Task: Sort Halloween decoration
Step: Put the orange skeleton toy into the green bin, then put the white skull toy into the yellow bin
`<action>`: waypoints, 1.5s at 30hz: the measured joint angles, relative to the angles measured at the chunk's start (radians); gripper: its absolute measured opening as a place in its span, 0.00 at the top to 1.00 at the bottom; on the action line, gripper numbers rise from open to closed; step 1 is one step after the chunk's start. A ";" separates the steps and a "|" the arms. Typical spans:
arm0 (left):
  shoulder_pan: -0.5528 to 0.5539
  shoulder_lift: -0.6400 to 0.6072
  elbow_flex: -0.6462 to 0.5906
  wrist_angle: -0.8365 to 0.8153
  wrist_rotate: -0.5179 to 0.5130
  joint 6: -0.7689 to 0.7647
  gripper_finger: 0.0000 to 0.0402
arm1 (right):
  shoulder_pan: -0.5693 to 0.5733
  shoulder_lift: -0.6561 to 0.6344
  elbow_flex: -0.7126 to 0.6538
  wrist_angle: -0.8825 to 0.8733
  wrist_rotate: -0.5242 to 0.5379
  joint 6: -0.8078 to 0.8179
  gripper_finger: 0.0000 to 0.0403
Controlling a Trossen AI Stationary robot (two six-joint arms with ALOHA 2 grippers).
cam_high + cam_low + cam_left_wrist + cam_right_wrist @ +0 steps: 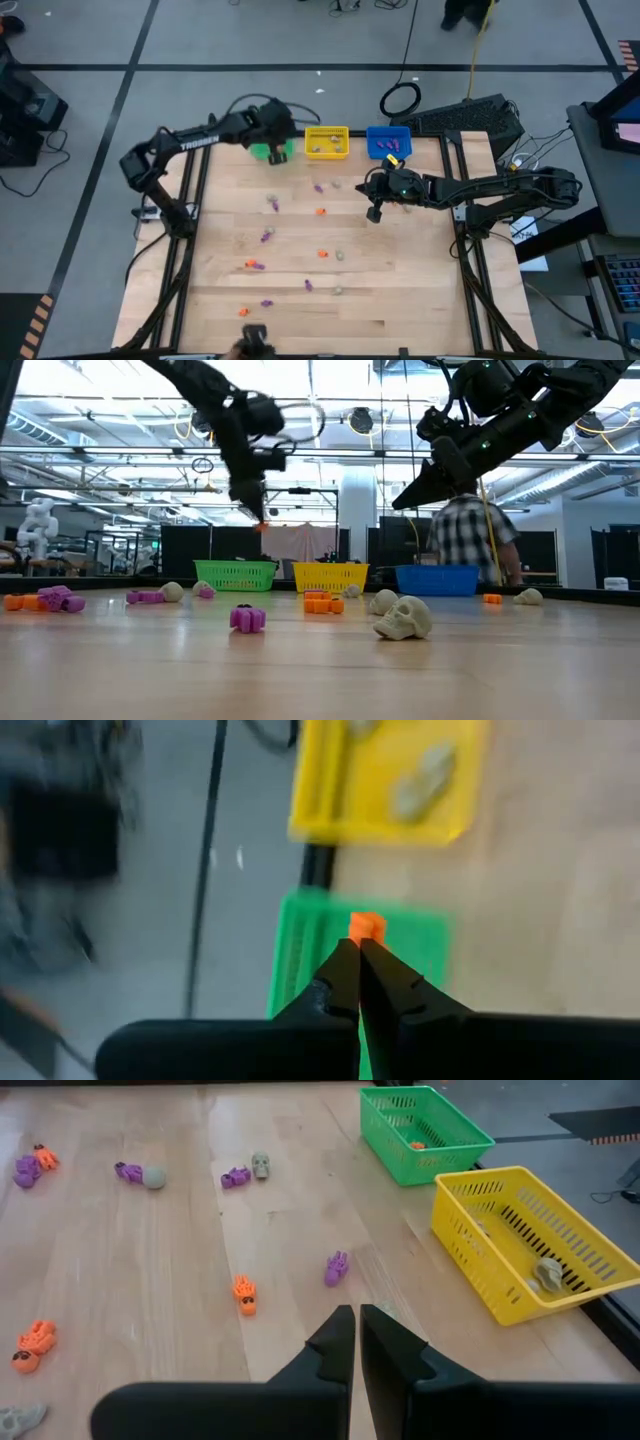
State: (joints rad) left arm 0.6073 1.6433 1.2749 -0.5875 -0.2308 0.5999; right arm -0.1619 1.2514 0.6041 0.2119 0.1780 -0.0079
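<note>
My left gripper (358,945) hangs over the green basket (410,945) at the table's far edge, shut on a small orange trinket (367,926); in the low view this trinket (262,526) shows well above the basket (235,574). My right gripper (357,1315) hovers shut and empty above the table's far right part (374,213). Halloween decoration pieces lie loose on the wood: an orange one (244,1294), a purple one (336,1267), a pale skull (404,617) and several more. My left gripper pinches the orange trinket's upper end between its two fingertips. The fingers slant down toward the right. The trinket sticks out beyond the tips, lifted clear above the green basket.
The yellow basket (326,142) holds pale pieces, and the blue basket (388,142) holds purple ones; both stand right of the green one along the far edge. A person in a checked shirt (470,535) stands behind the table. Bare wood shows at the near edge (400,320).
</note>
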 joint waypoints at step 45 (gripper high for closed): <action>0.070 -0.098 -0.086 0.120 0.143 -0.240 0.99 | 0.000 0.000 0.000 0.000 0.002 0.049 0.98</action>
State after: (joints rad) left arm 0.6771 1.5449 1.1887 -0.4678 -0.0875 0.3598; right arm -0.1616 1.2510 0.6041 0.2123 0.1805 0.0410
